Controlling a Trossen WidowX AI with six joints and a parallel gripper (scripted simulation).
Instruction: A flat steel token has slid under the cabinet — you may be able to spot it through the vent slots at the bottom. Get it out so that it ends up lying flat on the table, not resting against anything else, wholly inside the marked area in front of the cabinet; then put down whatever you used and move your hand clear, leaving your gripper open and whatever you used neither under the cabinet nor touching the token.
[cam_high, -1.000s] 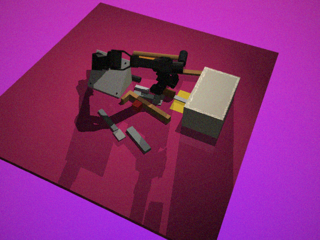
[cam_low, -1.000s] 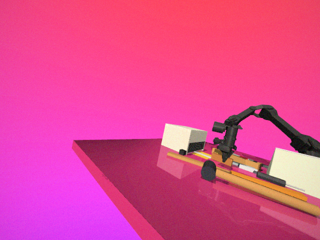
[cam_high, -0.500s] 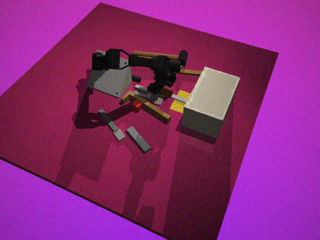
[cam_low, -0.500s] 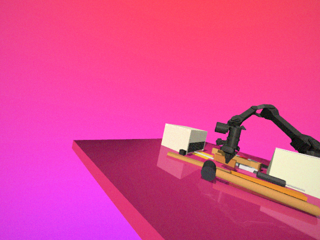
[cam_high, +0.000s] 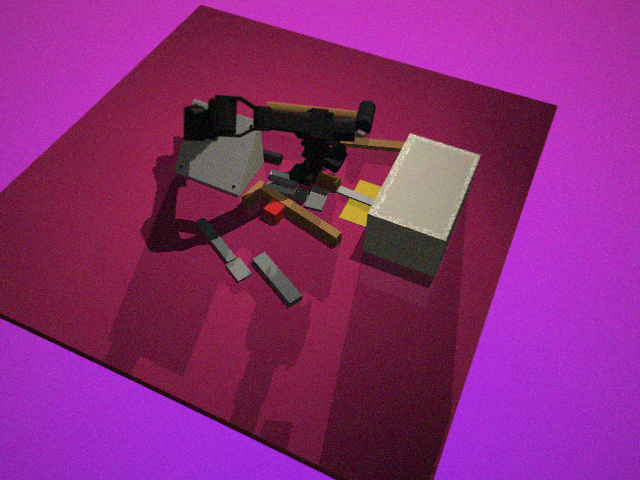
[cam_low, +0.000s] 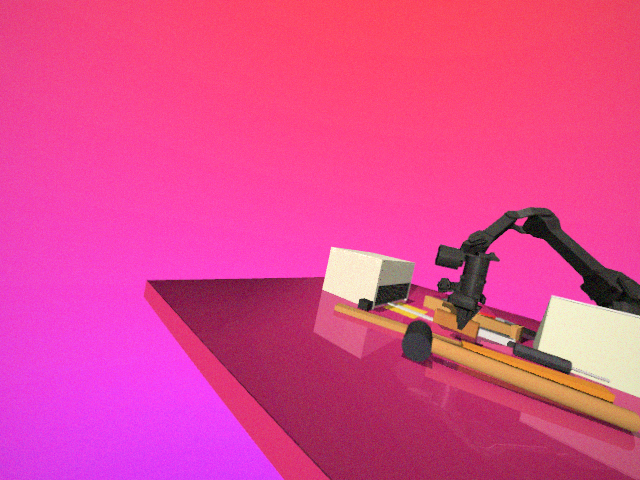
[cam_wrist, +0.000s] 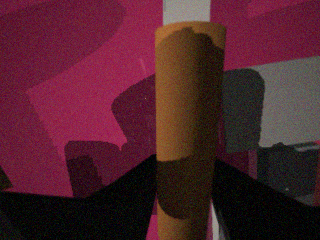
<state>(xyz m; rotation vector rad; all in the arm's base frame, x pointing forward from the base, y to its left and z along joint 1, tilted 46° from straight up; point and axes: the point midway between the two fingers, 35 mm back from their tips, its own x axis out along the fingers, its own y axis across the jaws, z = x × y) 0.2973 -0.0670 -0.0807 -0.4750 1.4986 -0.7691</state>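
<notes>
My gripper (cam_high: 309, 178) (cam_low: 461, 324) (cam_wrist: 182, 161) is shut on the wooden handle (cam_high: 327, 180) (cam_low: 445, 321) (cam_wrist: 190, 100) of a tool, low over the table. Its flat pale metal blade (cam_high: 355, 195) (cam_wrist: 186, 11) runs from the handle over the yellow marked area (cam_high: 351, 210) (cam_low: 415, 308) toward the white cabinet (cam_high: 423, 186) (cam_low: 354, 276). The blade's far end is hidden by the cabinet in the top view, so I cannot tell if it is underneath. Dark vent slots (cam_low: 392, 294) show low on the cabinet's front. I cannot make out the token in any view.
An angled wooden stick (cam_high: 310, 222) and a red block (cam_high: 273, 209) lie beside the gripper. A grey bar (cam_high: 276, 279) and a dark-handled scraper (cam_high: 217, 242) lie farther off. A long wooden rod (cam_low: 516, 367), a dark-handled tool (cam_low: 542, 357) and a sloped block (cam_high: 222, 162) (cam_low: 584, 341) are on the other side.
</notes>
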